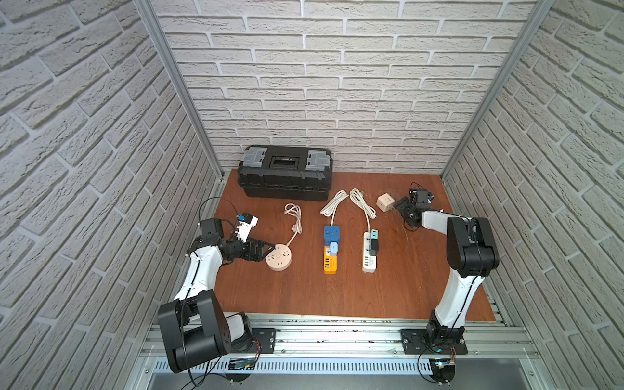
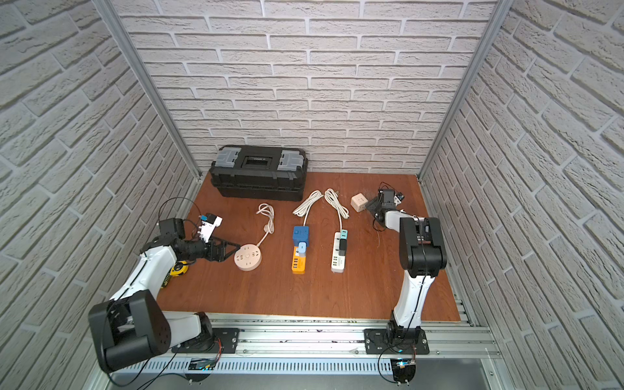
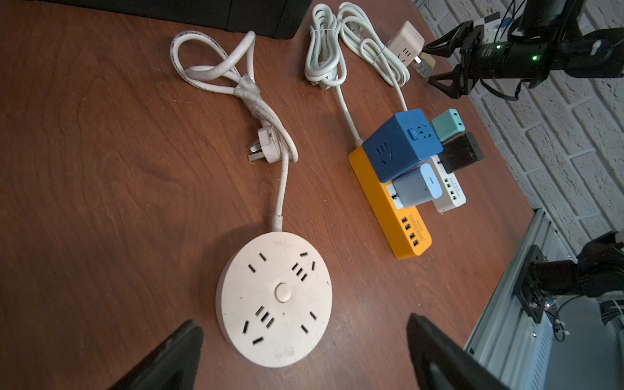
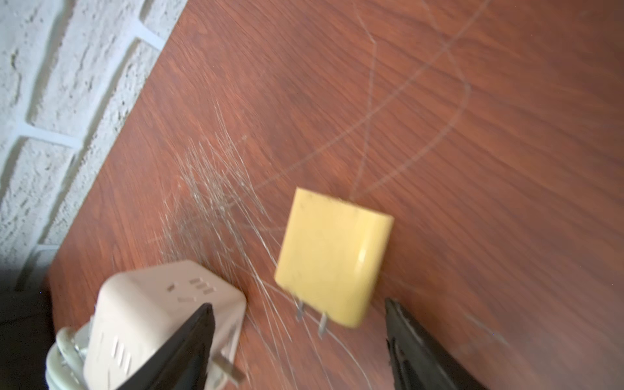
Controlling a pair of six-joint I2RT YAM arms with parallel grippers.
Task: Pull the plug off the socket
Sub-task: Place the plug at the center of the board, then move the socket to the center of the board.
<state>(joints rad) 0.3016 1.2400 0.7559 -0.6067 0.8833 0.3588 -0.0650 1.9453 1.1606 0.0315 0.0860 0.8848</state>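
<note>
Your flat yellow plug [image 4: 332, 258], prongs bare, seems loose on the table [image 4: 472, 101] between the parted jaws of the right gripper [image 4: 297, 303]; the left gripper [image 3: 304, 320] gapes too.

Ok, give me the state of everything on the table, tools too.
Round socket: empty, nothing plugged in.
Orange strip: two adapters plugged in.
White strip: two adapters plugged in.
Yellow plug: unplugged, prongs bare.
Beige cube socket: unplugged, own prongs bare.
Toolbox: shut.
Left tool: open.
Right tool: open.

A robot lab cell: faux-brick panels [image 1: 337, 84] are walling in a wooden table [image 1: 304, 293], and an aluminium rail [image 1: 337, 337] along the lower frame is carrying the left arm [image 1: 199, 270] and right arm [image 1: 462, 297].
</note>
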